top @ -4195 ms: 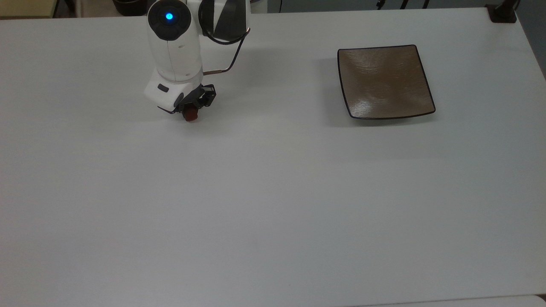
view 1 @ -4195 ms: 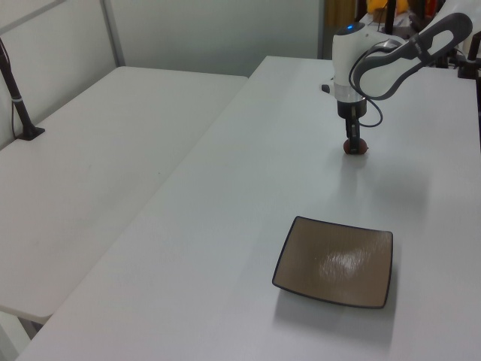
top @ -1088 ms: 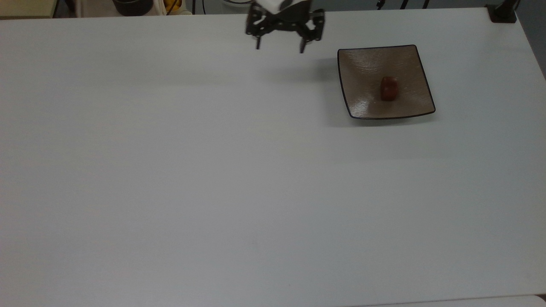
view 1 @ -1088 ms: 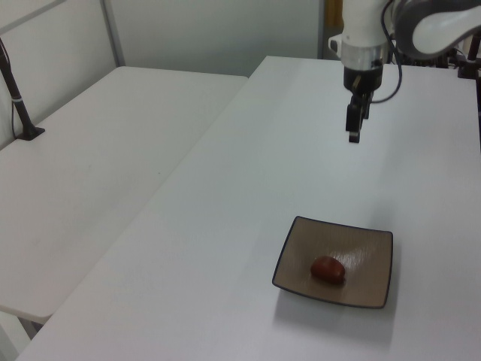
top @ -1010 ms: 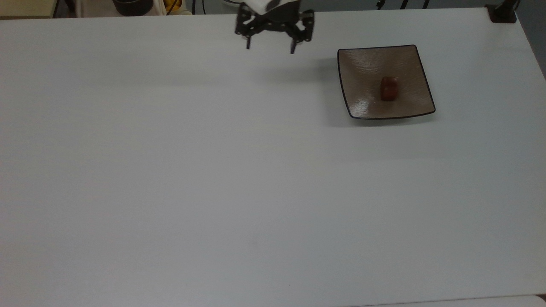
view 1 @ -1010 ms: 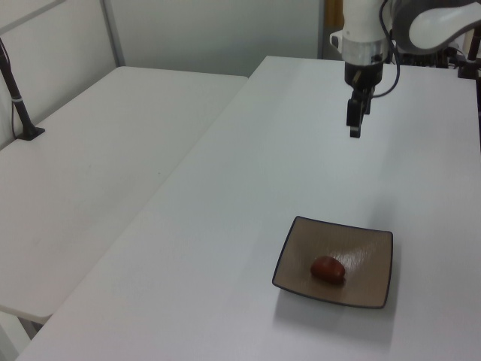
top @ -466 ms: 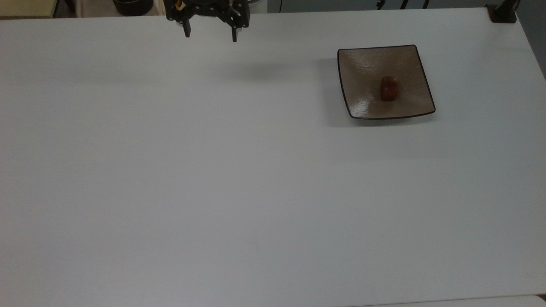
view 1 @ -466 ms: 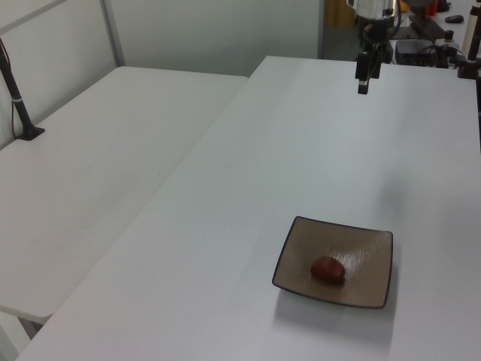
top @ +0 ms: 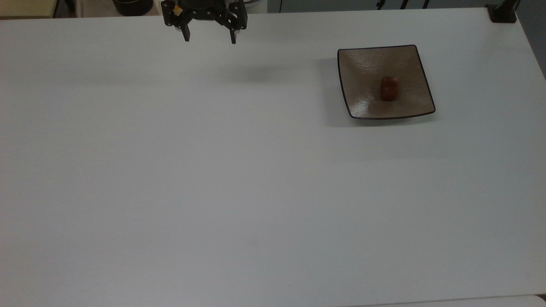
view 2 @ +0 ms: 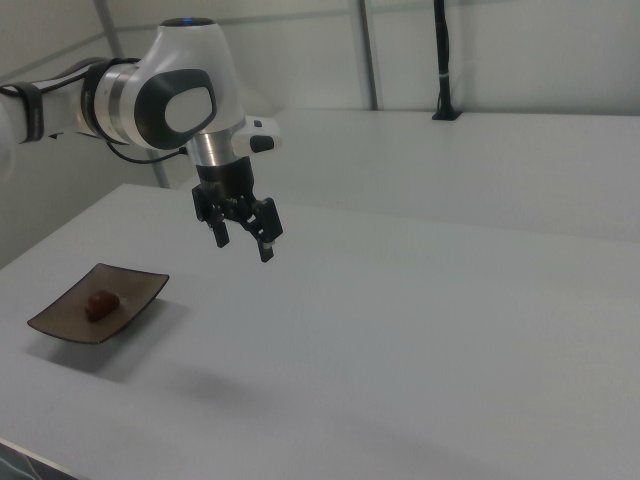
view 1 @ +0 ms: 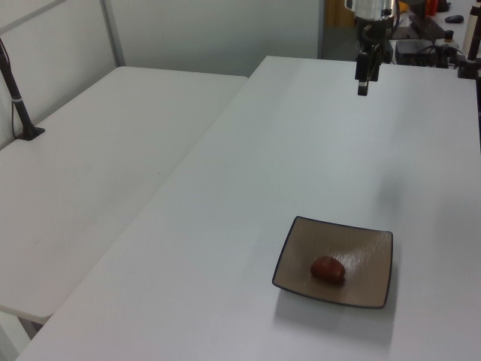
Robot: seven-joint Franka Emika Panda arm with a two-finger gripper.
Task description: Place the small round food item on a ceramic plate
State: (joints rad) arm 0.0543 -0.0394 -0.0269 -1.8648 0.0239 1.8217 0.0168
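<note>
The small round food item (top: 389,88), a glossy reddish-brown chunk, lies near the middle of the square brown ceramic plate (top: 362,72), seen too in the left view as the food item (view 1: 328,269) on the plate (view 1: 301,256) and in the right view as the food item (view 2: 100,303) on the plate (view 2: 135,290). My gripper (top: 210,37) hangs open and empty high above the table at the top view's upper edge, far to the left of the plate. The gripper (view 1: 362,81) and the gripper (view 2: 243,243) are likewise well clear of the plate.
A wide white table (top: 239,183) carries the plate. A second white table (view 1: 98,165) stands beside it on the left view's left. A dark post (view 1: 16,98) rises from that table. A black clamp (top: 502,13) sits at the top view's upper right corner.
The open gripper has dropped slightly since half a second ago, after swinging away from the plate toward the top view's left. The food item stays still on the plate.
</note>
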